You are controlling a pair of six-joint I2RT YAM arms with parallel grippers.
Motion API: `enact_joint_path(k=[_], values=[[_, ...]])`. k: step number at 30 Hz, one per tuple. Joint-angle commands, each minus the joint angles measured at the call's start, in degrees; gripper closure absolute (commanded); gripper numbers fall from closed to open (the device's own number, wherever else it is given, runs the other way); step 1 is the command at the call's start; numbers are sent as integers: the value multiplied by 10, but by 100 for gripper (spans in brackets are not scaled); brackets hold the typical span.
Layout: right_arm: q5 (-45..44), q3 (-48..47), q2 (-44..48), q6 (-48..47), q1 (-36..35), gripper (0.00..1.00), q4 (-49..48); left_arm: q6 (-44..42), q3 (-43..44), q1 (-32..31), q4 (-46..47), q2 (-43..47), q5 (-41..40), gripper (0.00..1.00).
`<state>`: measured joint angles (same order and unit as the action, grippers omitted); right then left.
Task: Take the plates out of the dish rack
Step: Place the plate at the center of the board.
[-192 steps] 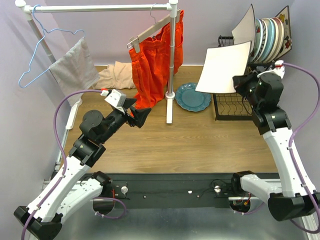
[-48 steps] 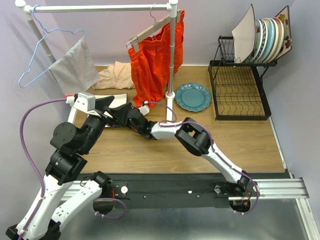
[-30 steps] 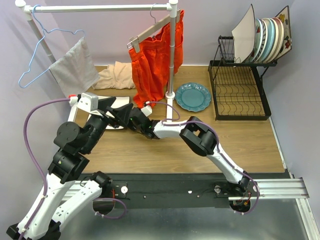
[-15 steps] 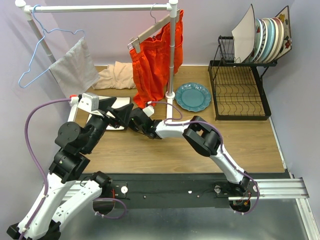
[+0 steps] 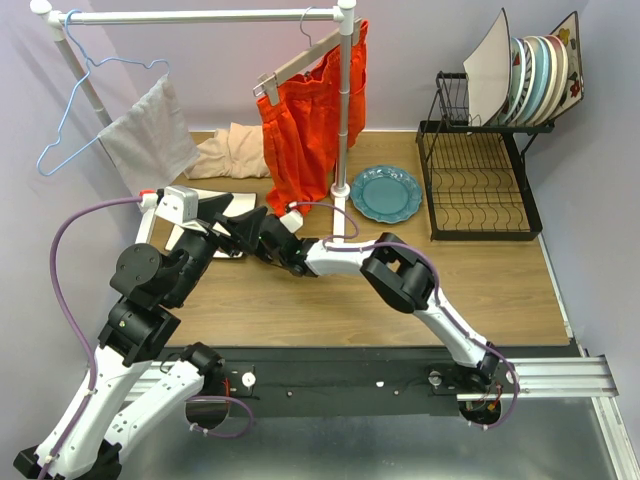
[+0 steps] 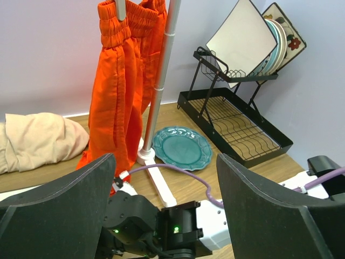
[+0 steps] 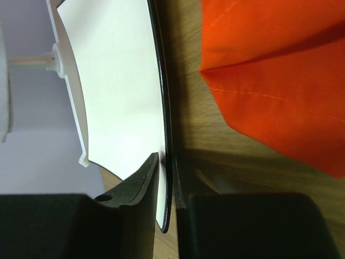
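The wooden desk (image 5: pixel 367 301) carries a white rail (image 5: pixel 200 16) across its back. The right arm (image 5: pixel 400 275) reaches across the desk to the left side, where it meets the left arm (image 5: pixel 150 290).

The black wire rack (image 5: pixel 485 237) stands at the back right corner. Its flat base shelf holds nothing. Orange shorts (image 5: pixel 305 130) hang from the rail, and a grey cloth (image 5: pixel 150 135) hangs from a blue hanger further left. A beige cloth (image 5: pixel 235 150) lies bunched on the desk behind them.

A row of plates (image 5: pixel 535 75) stands on edge in the rack's upper shelf, with a square white one at the front. A round teal plate (image 5: pixel 386 193) lies flat on the desk between the rail's foot and the rack.

A square white plate (image 7: pixel 118 91) is out of the rack at the desk's left, mostly hidden under the arms. I cannot tell whether it lies flat.

The left tool (image 6: pixel 164 157) is spread wide and holds nothing. The right tool (image 7: pixel 165 156) is narrowed to a thin slot, pinching the white plate's rim.
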<state>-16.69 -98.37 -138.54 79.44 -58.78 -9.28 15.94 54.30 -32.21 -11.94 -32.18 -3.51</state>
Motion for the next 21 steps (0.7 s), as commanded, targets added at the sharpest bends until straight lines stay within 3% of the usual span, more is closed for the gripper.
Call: enact_joint_path(k=[1, 7, 16, 18, 21], values=[[10, -54, -37, 2, -6, 77, -9, -6, -2, 4, 10, 5, -12, 15], [4, -62, -37, -7, -7, 76, -9, -9, -9, 4, 10, 3, -17, 15], [43, 30, 68, -102, -6, 53, -13, -19, 0, 4, 7, 1, -17, 15], [56, 79, 101, -144, -6, 41, -13, -21, -2, 4, 8, 1, -17, 15], [56, 174, 183, -180, -6, 31, -14, -20, -6, 4, 10, 1, -17, 15]])
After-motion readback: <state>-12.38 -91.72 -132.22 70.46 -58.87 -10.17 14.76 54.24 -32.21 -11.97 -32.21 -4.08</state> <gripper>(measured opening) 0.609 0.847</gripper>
